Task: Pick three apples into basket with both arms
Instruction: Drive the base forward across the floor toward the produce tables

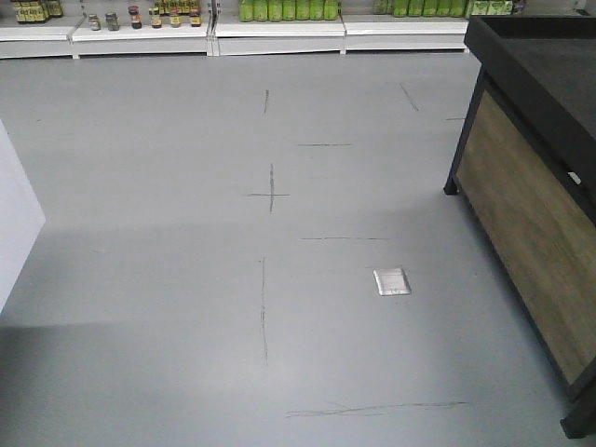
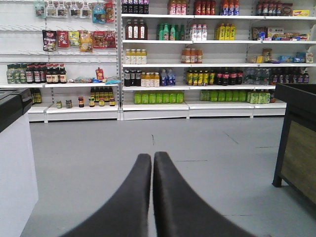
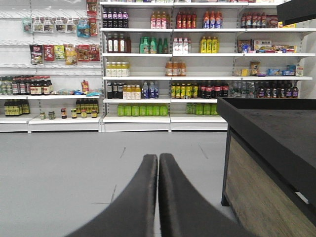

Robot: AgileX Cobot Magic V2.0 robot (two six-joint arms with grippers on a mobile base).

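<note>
The left gripper (image 2: 152,158) is seen closed over the grey floor (image 2: 74,143), with nothing between its jaws. The right gripper (image 3: 158,159) is likewise pressed together, empty, beside the black counter (image 3: 276,128). The apples and basket are not caught in any view.

Left gripper (image 2: 152,158) and right gripper (image 3: 158,159) closed tight.
Each points forward, roughly level, its black curved fingers (image 2: 126,200) pressed together at the tips (nothing held between them).
</note>
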